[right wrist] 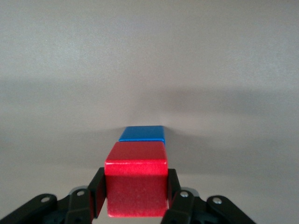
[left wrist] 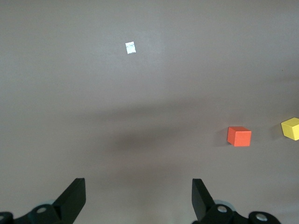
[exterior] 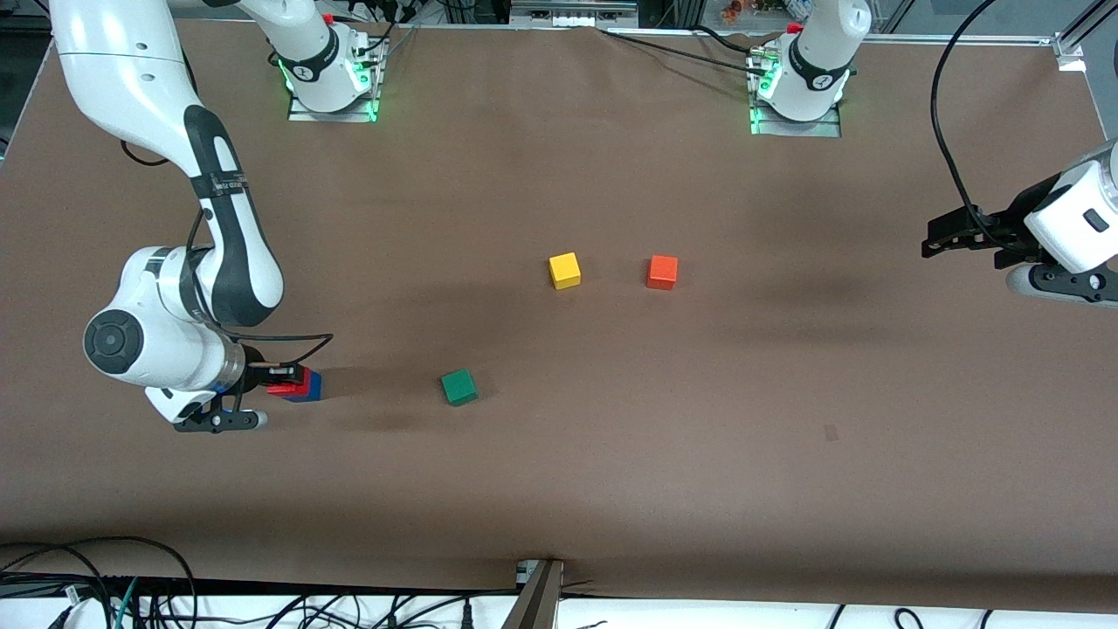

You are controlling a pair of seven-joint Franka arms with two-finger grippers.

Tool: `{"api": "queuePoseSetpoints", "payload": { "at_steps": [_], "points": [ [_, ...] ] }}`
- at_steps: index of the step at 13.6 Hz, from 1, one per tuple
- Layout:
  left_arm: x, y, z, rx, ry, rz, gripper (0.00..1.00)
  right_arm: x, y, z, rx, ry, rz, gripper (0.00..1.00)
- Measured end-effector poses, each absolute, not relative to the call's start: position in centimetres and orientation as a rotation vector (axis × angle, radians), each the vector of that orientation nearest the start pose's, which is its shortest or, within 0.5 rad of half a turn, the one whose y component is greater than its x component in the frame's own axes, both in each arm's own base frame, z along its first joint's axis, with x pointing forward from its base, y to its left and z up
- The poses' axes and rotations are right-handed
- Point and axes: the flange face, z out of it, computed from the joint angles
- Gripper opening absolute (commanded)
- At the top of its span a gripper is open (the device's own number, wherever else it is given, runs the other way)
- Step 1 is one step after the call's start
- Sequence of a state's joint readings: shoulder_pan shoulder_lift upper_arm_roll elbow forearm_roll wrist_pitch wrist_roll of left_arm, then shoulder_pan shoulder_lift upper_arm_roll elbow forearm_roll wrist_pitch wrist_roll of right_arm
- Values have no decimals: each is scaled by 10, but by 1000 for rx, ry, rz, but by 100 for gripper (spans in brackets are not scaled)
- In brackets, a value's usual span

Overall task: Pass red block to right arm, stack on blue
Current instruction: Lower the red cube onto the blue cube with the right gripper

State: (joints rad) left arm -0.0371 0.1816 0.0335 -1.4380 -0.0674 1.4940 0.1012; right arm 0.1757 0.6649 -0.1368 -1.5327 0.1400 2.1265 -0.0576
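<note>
My right gripper (exterior: 281,379) is shut on the red block (exterior: 286,384), low over the table toward the right arm's end. In the right wrist view the black fingers (right wrist: 96,191) press both sides of the red block (right wrist: 136,182). The blue cube (exterior: 313,387) lies directly against and partly under it, with only its top (right wrist: 142,134) showing past the red one. I cannot tell whether red rests on blue. My left gripper (exterior: 933,241) waits open and empty in the air at the left arm's end, its fingertips wide apart (left wrist: 138,189).
A green cube (exterior: 458,386) lies beside the blue one, toward the table's middle. A yellow cube (exterior: 565,270) and an orange cube (exterior: 662,272) sit mid-table, farther from the front camera. Cables run along the table's front edge.
</note>
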Motion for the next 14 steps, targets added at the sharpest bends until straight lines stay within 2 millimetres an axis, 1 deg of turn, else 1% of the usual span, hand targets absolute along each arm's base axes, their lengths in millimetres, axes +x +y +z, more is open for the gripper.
{"api": "queuePoseSetpoints", "payload": {
  "at_steps": [5, 7, 8, 9, 10, 11, 14],
  "points": [
    [600, -12, 576, -3198, 172, 196, 100, 699, 47, 263, -3107, -69, 97, 9],
    [600, -12, 576, -3198, 172, 196, 100, 699, 47, 263, -3107, -69, 96, 13],
    [600, -12, 576, -3198, 172, 196, 100, 699, 47, 263, -3108, -69, 96, 20],
    [600, -12, 576, -3198, 172, 196, 100, 699, 47, 263, -3108, -68, 95, 43],
    [600, -12, 576, -3198, 172, 196, 100, 699, 47, 263, -3108, -68, 94, 73],
    [600, -12, 576, -3198, 172, 196, 100, 699, 47, 262, -3108, -66, 93, 100],
    [600, -13, 576, -3198, 172, 196, 100, 699, 45, 257, -3109, -56, 101, 100]
  ]
}}
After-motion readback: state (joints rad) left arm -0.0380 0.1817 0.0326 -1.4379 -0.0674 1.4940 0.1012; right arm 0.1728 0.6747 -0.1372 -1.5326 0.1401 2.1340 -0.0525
